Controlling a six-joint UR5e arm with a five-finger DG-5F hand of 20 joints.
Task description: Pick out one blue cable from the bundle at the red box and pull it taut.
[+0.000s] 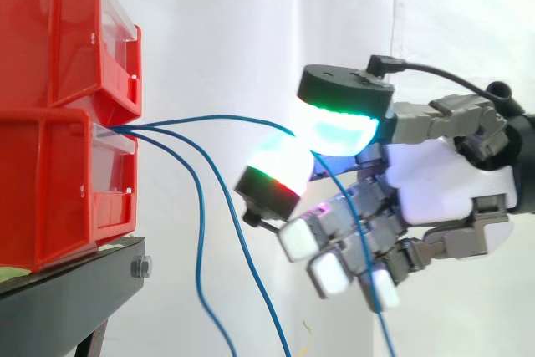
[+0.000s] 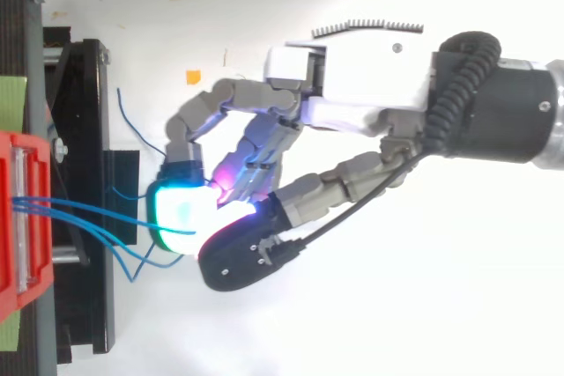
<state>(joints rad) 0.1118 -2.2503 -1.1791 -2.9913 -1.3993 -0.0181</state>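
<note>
Three thin blue cables [image 1: 199, 240] exit the front of the lower red box [image 1: 58, 190]. Two droop slack. The upper cable [image 1: 209, 116] bows across, is pinched between the hand's [image 1: 443, 177] fingers [image 1: 272, 173], then hangs.

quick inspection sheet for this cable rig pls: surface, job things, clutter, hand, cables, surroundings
surface: black stand carrying the red bins
job's things: two red bins stacked; a bundle of blue cables leaves the front of the lower one
clutter: small orange scrap on the white ground in the top view
hand: hand pinches one blue cable between two glowing pads
cables: the pinched blue cable arches gently from bin to hand, not yet straight; two loose cables hang below it
surroundings: white curtain; nothing else seen
</note>
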